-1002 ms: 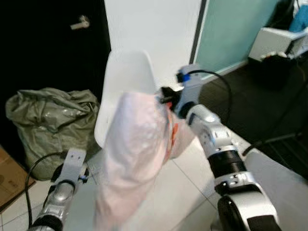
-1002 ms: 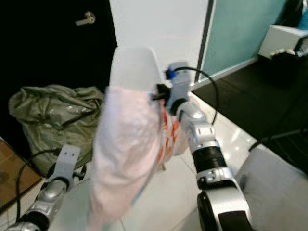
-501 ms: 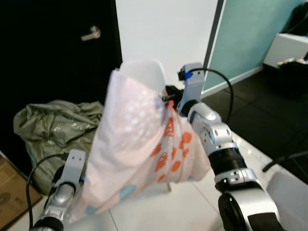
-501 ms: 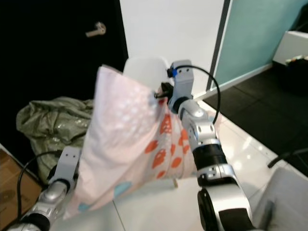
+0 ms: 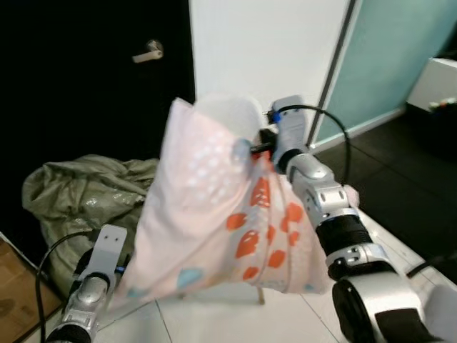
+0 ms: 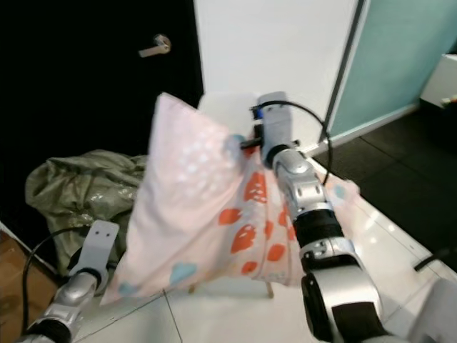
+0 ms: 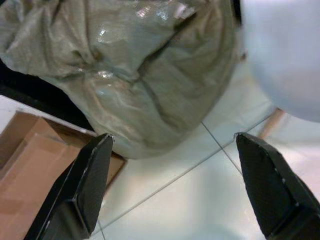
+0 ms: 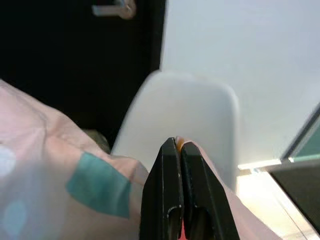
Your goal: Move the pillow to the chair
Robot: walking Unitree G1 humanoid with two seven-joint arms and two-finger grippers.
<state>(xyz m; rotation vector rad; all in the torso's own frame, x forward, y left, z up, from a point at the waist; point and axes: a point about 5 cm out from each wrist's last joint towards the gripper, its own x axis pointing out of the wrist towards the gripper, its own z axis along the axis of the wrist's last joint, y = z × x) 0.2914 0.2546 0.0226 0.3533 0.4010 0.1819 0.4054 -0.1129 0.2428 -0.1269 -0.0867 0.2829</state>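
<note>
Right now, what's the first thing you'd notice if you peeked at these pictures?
A big pink pillow with orange and blue shapes hangs in the air, pinched at its top edge by the right tool. Right behind it stands a white chair, in front of a white wall beside a black door. Low on the robot's left, a crumpled green bag sits on the floor, with the open left tool hovering near it.

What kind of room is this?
Probably a home hallway or entry corner: a dark door with a lever handle, glossy white floor tiles, a white chair and a stuffed green sack.
</note>
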